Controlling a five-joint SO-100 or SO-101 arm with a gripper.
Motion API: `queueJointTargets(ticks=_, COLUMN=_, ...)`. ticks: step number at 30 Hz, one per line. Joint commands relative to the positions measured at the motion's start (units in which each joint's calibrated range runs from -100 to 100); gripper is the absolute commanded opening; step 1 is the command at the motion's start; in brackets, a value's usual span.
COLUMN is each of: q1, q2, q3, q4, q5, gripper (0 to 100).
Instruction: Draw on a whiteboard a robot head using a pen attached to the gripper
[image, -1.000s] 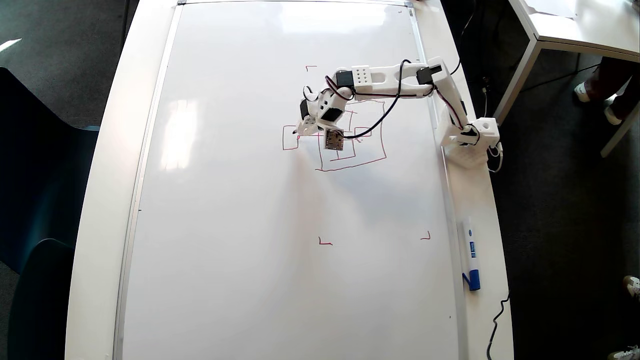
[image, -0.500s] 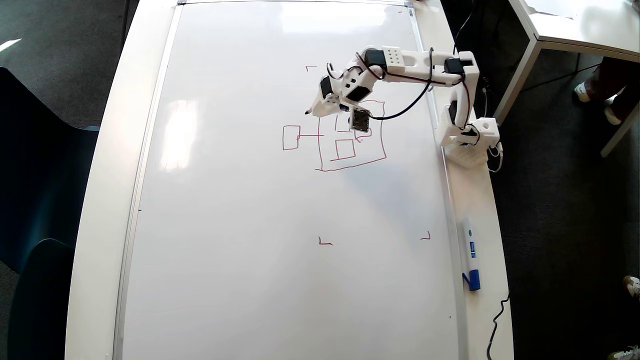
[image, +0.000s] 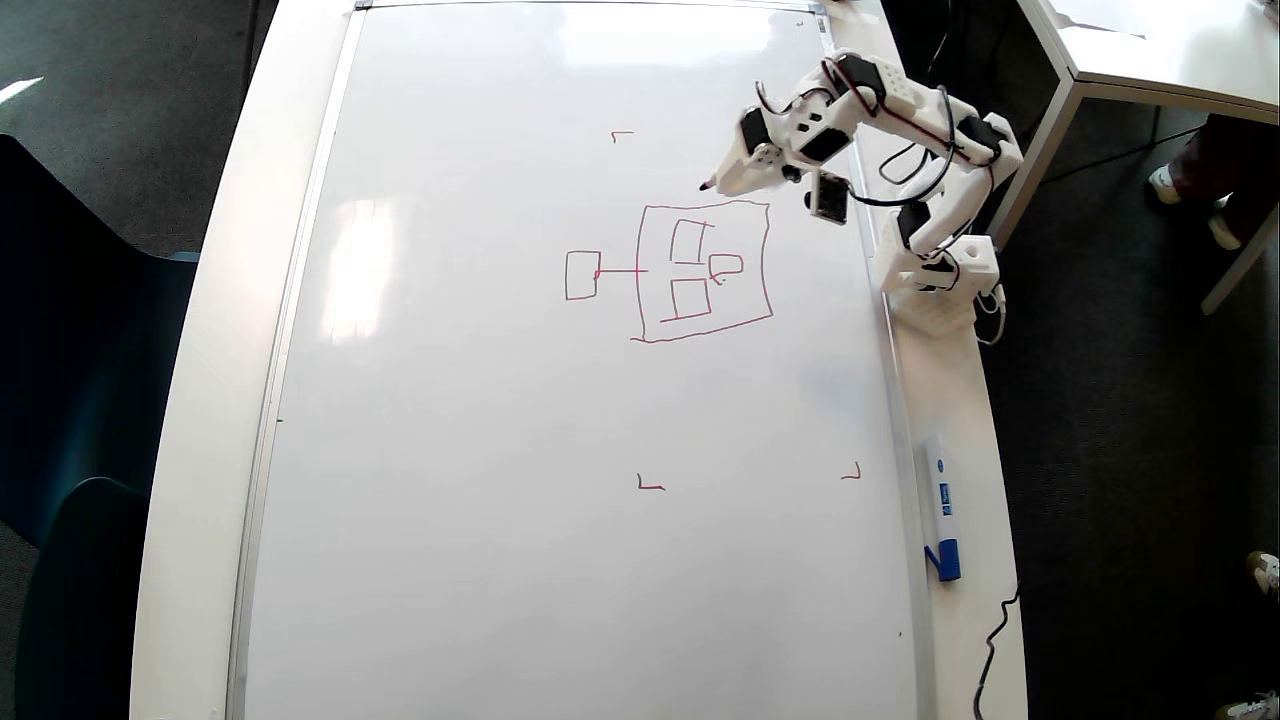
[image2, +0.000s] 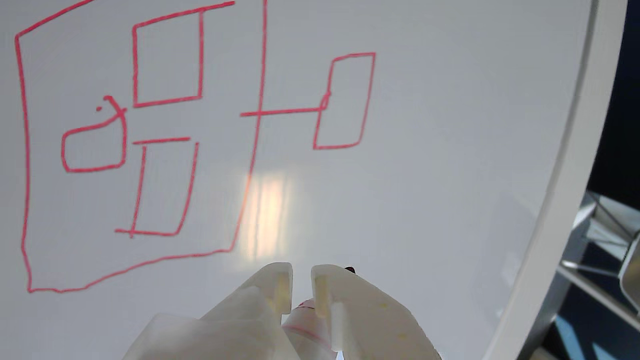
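Note:
The whiteboard (image: 500, 450) fills the table, and in the wrist view the whiteboard (image2: 450, 125) takes up most of the picture. The robot head (image: 705, 270) is a red square outline with smaller boxes inside, and a line joins it to a small box on its left. The wrist view has the robot head (image2: 140, 145) at upper left. My gripper (image: 722, 180) hovers just beyond the drawing's top edge, raised off the board. It is shut on the pen (image: 708, 186), whose dark tip points left. From the wrist, the gripper (image2: 301, 282) clamps the pen (image2: 300, 322) between its fingers.
A white marker with a blue cap (image: 942, 510) lies on the table's right strip. The arm's base (image: 935, 280) stands at the board's right edge. Small red corner marks (image: 650, 485) sit lower on the board. Another table (image: 1150, 50) is at upper right, and a dark chair (image: 80, 400) is on the left.
The arm has pulled back up and to the right, from the drawing's small left box to just beyond the head's top edge. The pen has come off the board. The whole drawing is now uncovered.

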Motion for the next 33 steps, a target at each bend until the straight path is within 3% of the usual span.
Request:
queueJointTargets(ticks=1, q1=0.45, q2=-6.81, q3=-0.3, q4=3.63, q5=0.35, gripper=1)
queueJointTargets(ticks=10, q1=0.6, q2=-16.03, q3=0.43, q4=9.89, q5=0.35, gripper=1)
queueJointTargets(ticks=16, q1=1.19, q2=-29.7, q3=15.22, q4=8.67, q5=0.51, gripper=1)
queueJointTargets(ticks=20, q1=3.47, q2=-38.0, q3=27.84, q4=1.54, q5=1.1, gripper=1)
queueJointTargets(ticks=25, q1=6.05, q2=-48.32, q3=48.09, q4=-15.05, q5=4.27, gripper=1)
queueJointTargets(ticks=33, q1=5.46, q2=-60.14, q3=68.33, q4=-29.47, q5=4.16, gripper=1)
